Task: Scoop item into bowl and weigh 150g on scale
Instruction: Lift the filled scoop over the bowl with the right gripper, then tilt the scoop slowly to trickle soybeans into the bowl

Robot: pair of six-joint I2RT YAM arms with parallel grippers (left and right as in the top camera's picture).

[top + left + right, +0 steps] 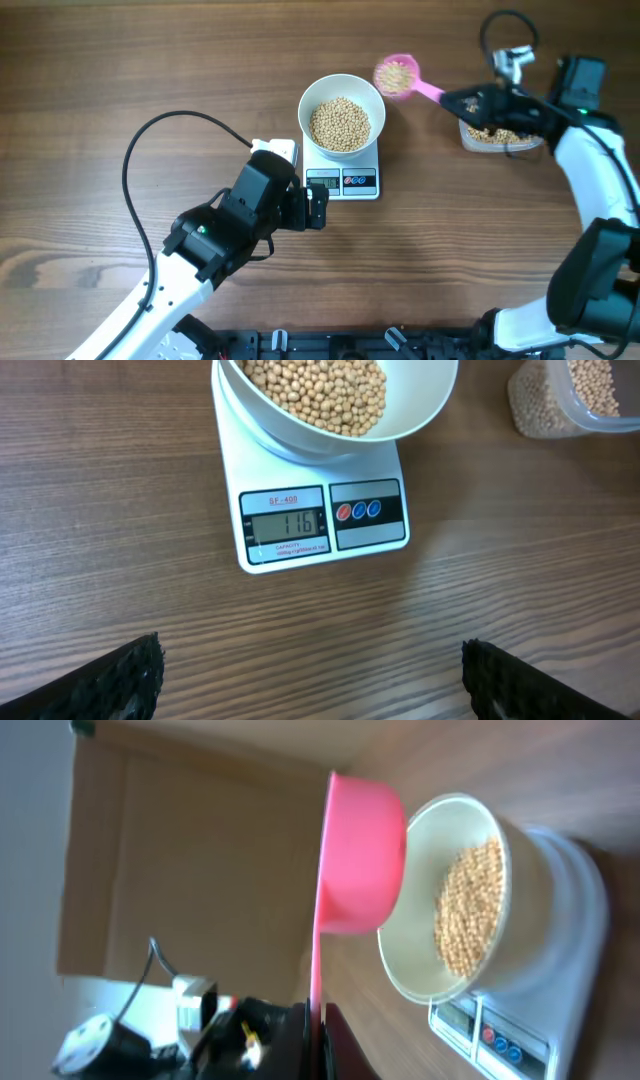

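On the far left we've got the left gripper (316, 208) parked just in front of the scale (343, 181), jaws spread wide with nothing in them. It's basically our camera for the display. From its wrist view the readout looks like 116, so we reckon we're short of target and in the middle of topping up.

The bowl (308, 100) sits on the scale with a decent heap of beans (340, 124) inside. Just right of the bowl's rim the pink scoop (397, 75) hangs loaded with more beans, and the right gripper (462, 101) is clamped tight on its handle. Further right is the clear tub (475, 142) with the rest of the supply.

Next move, we think: bring the scoop over the bowl and tip it gently, a trickle at a time. A full dump could overshoot.

Hard to see:
- The right fingers are a dark blur in their own wrist view.
- That view shows the scoop from outside, so its load is hidden.
- The arm covers part of the tub.
- The display digits are small.
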